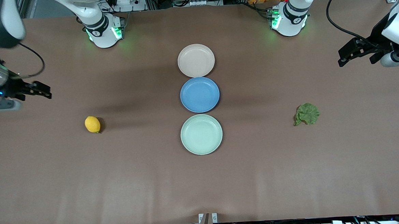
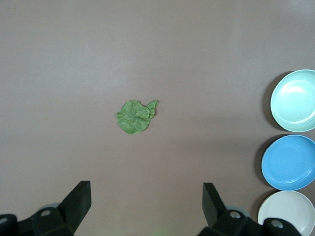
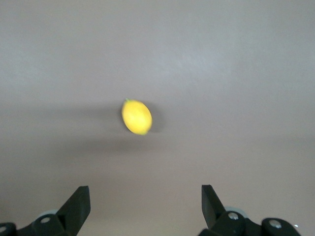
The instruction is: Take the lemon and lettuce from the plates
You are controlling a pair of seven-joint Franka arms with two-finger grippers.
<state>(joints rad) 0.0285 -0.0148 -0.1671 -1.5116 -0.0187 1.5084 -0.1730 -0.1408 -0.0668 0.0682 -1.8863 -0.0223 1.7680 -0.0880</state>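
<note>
Lying on bare table (image 1: 148, 183) — lemon (image 1: 92, 124), lettuce (image 1: 307, 114) — off plates (image 1: 201, 134).

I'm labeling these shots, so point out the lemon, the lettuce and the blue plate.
lemon (image 1: 92, 124), front view, middle of rind.
lettuce (image 1: 307, 114), front view, middle of leaf.
blue plate (image 1: 199, 94), front view, bare middle.

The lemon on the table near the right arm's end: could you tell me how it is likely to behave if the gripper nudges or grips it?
The lemon is oval and smooth, lying on the bare table, so a nudge would probably roll it. Its rounded rind may slip between flat fingers unless gripped across the middle. It looks firm, not floppy.
</note>
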